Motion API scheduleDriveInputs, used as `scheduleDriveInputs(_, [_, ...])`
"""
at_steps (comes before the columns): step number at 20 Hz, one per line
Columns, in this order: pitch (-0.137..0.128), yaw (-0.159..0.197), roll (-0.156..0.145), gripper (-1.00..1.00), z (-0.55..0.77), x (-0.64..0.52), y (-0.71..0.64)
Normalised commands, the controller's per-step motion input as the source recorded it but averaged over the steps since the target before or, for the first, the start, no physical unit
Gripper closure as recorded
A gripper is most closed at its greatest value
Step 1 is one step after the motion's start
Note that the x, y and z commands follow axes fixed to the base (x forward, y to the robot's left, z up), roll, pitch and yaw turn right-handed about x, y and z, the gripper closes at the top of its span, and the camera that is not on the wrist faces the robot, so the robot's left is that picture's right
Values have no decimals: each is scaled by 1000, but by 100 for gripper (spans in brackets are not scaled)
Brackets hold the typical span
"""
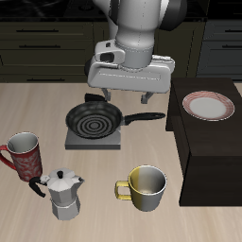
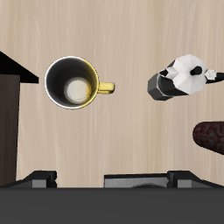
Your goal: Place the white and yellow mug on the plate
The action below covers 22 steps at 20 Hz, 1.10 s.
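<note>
white and yellow mug [image 1: 145,186] upright, empty, near counter [image 1: 95,203] front | plate [image 1: 208,106] bare | tool [image 1: 125,97] spread, holding nothing

Dark cabinets [image 1: 47,38] behind wooden table [image 1: 95,175]

A black frying pan [image 1: 95,120] with a spiral-marked bottom is seen on a grey square stove base [image 1: 94,140] near the middle of the worktop, its handle laid sideways. A red patterned mug [image 1: 24,154] is placed nearer the front edge, and a silver moka pot [image 1: 63,194] [image 2: 179,77] is set just beside it, closer to the front edge.
</note>
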Motion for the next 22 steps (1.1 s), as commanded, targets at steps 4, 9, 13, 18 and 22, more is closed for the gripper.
scheduleDriveInputs(4, [-8,-2,-2,-100,-28,272,-26])
scheduleDriveInputs(9, [-15,-16,8,-100,-60,240,76])
scheduleDriveInputs(13, [-36,-25,52,-100,-70,134,171])
scheduleDriveInputs(18, [-9,-32,26,-100,-87,138,92])
scheduleDriveInputs(22, [-3,-28,-5,-100,-126,197,-95])
